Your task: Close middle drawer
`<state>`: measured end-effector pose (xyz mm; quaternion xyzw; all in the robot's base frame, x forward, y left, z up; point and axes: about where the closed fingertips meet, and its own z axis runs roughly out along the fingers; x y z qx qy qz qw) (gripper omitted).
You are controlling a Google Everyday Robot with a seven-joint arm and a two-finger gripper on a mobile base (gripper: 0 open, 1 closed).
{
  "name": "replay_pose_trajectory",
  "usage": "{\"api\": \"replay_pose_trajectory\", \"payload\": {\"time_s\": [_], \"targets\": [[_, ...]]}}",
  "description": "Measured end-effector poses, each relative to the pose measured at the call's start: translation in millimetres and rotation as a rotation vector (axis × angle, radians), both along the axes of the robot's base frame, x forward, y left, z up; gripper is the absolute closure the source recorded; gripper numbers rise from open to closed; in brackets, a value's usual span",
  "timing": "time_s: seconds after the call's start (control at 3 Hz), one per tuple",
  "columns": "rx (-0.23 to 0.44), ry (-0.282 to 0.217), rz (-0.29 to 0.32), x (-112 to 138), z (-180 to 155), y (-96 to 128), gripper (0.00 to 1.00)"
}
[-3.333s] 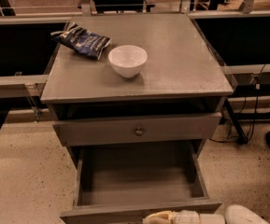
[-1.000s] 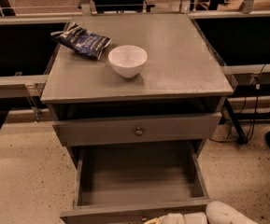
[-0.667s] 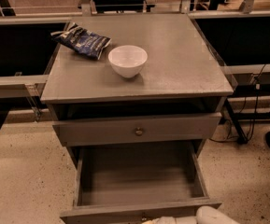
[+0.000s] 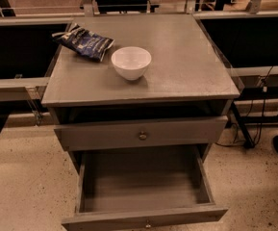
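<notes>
Your hand isn't in the shot, so there's no telling whether it's open or closed. The wide grey wooden middle drawer (image 4: 143, 196) is pulled well out toward the camera. Its box is empty and the tiny metal knob (image 4: 148, 224) sits right at the bottom edge. Nothing inside looks likely to snag under the taller grey drawer front with the brass knob (image 4: 142, 135), so a straight push on the low panel should work. The white bowl (image 4: 131, 61) and blue snack bag (image 4: 85, 41) are up on the grey desk (image 4: 191, 66), out of the way.
</notes>
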<state>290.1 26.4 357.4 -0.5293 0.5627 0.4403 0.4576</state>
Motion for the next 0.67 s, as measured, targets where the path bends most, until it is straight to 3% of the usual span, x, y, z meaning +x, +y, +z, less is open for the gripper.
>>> {"api": "replay_pose_trajectory", "payload": {"time_s": [0.33, 0.67], "targets": [[0.001, 0.000, 0.000, -0.1, 0.0, 0.3, 1.00], [0.022, -0.060, 0.032, 20.9, 0.9, 18.7, 1.00]]}}
